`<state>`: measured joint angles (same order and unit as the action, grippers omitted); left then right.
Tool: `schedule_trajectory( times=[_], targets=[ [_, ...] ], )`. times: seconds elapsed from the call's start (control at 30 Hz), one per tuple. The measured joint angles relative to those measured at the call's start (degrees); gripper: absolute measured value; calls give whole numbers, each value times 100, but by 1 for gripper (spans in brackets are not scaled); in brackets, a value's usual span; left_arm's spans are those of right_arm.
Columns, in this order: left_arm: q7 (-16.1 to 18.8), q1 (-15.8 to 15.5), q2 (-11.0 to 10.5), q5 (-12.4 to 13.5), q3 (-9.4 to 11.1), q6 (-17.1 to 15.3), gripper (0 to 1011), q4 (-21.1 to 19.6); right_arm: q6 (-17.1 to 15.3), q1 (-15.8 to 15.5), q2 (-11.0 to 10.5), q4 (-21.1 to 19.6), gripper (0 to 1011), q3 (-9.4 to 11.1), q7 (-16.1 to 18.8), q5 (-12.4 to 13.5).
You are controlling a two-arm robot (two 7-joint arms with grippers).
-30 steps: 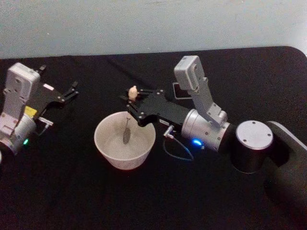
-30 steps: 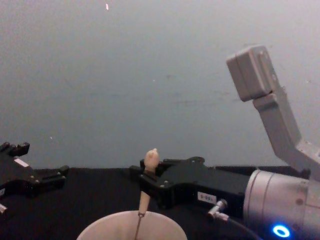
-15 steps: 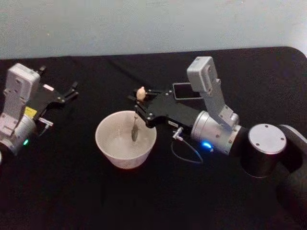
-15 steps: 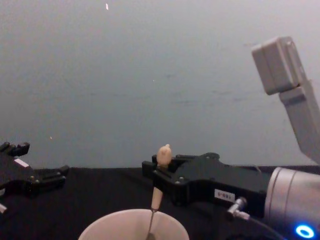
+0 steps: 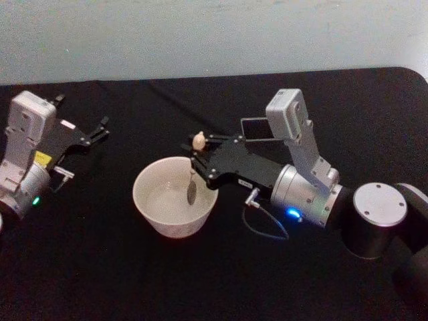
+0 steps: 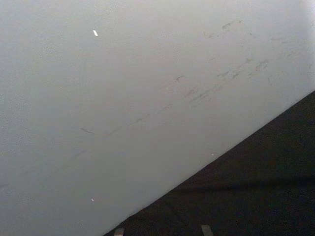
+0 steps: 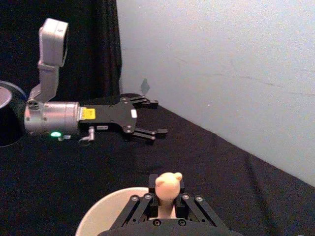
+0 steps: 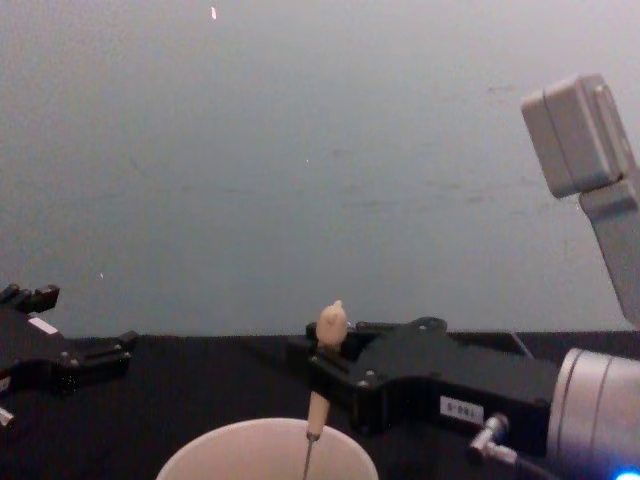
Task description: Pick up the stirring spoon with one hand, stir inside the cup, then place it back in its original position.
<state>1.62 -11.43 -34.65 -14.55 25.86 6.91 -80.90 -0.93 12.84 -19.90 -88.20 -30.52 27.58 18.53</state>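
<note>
No writing can be read anywhere. The right gripper (image 8: 322, 362) carries a small white label (image 8: 460, 408) on its black side, with dark marks on it that are too small to make out. The left gripper (image 5: 101, 128) has a yellow sticker (image 5: 41, 157) near its wrist and a white tag (image 5: 67, 123) on its top, and whatever is printed on either is illegible.
</note>
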Motion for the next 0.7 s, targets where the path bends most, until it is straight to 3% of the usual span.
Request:
schedule_trajectory(
  times=[0.7],
  targets=[
    [0, 0, 0, 0, 0, 0, 1001, 0, 1, -121, -77, -284, 173, -232, 154, -48]
  ],
)
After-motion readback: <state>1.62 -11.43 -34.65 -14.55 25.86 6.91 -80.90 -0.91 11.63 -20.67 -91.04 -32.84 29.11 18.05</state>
